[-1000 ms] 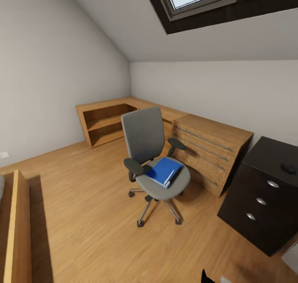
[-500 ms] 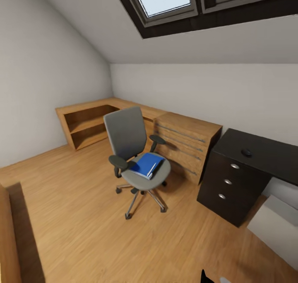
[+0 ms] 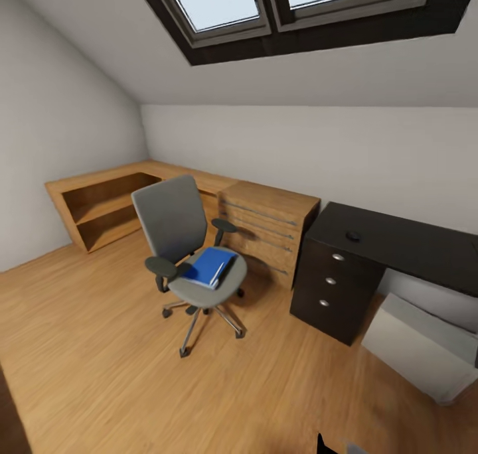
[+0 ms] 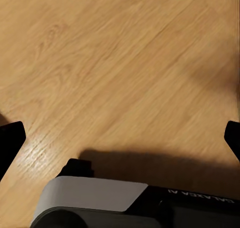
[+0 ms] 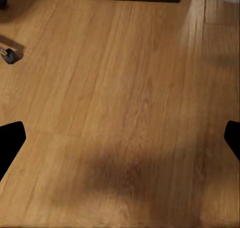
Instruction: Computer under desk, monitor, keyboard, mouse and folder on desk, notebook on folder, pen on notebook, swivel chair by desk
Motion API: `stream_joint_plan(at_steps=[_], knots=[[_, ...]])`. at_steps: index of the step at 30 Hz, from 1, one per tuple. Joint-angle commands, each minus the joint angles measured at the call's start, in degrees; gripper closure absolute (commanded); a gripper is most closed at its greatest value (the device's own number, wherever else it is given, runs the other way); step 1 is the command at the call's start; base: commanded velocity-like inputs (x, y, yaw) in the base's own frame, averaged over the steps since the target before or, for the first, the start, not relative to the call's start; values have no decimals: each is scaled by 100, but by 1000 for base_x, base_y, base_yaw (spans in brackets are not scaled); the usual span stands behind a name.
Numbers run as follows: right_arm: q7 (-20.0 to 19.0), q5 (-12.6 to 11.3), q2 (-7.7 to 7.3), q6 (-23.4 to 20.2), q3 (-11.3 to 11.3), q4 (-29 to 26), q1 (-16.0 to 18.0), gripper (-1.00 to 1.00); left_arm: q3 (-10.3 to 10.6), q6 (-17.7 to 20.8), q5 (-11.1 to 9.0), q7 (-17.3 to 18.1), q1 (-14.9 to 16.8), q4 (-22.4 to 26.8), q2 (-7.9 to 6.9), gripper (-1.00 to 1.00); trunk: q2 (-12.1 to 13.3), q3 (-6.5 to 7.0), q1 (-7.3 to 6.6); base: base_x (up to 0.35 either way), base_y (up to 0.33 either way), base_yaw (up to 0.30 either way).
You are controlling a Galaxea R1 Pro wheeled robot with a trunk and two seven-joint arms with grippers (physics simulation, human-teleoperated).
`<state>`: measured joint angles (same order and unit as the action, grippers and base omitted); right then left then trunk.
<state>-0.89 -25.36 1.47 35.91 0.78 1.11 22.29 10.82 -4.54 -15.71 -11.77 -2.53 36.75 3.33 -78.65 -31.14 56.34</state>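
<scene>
- A grey swivel chair [image 3: 189, 241] is standing on the wooden floor [image 3: 99, 374] out in the room, near a wooden chest of drawers [image 3: 265, 231] and apart from the black surface [image 3: 398, 241].
- A blue folder [image 3: 210, 267] is lying flat on the chair's seat.
- The black surface is running along the far wall to the right of the wooden chest, with three drawers [image 3: 330, 280] at its left end.
- A small dark object, likely the mouse [image 3: 353, 236], is sitting on top of the black surface above the drawers; it is too small to tell for sure.
- A pale grey box, possibly the computer [image 3: 418, 348], is lying on the floor partly under the black surface.
- A low wooden shelf unit [image 3: 99, 205] is wrapping around the left corner under the sloped ceiling and skylights [image 3: 265, 2].
- The left end effector [image 4: 120, 138] is hanging over bare floor with its fingers spread wide and nothing between them.
- The right end effector [image 5: 120, 138] is likewise spread wide over the floor, holding nothing; a chair caster [image 5: 9, 54] is showing near the edge of its view.
</scene>
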Motion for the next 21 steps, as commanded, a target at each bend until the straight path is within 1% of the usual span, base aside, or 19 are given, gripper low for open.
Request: stream_joint_plan(at_steps=[1, 4, 12, 15, 21], knots=[[-12, -19, 3, 22, 7, 12, 5, -100, 34, -21, -67, -29, -2, 8, -7, -100, 38, 14, -25, -280, 62, -300], [-15, -14, 14, 21, 9, 19, 4, -100, 30, -21, -76, -1, -2, 7, -8, -100, 159, 68, -90, -304, 105, -300], [-16, -13, 38, 21, 8, 17, 6, -100, 31, -21, -79, 7, -2, 7, -8, -100, 479, 212, -266, -274, 175, -300], [-16, -13, 45, 21, 9, 20, 4, -100, 32, -21, -74, 7, -2, 7, -4, -100, 600, 266, -332, -94, 72, -300], [-16, -12, 67, 21, 10, 14, 4, -100, 34, -21, -72, -13, -2, 7, 7, -100, 840, 373, -464, -18, 13, -300]])
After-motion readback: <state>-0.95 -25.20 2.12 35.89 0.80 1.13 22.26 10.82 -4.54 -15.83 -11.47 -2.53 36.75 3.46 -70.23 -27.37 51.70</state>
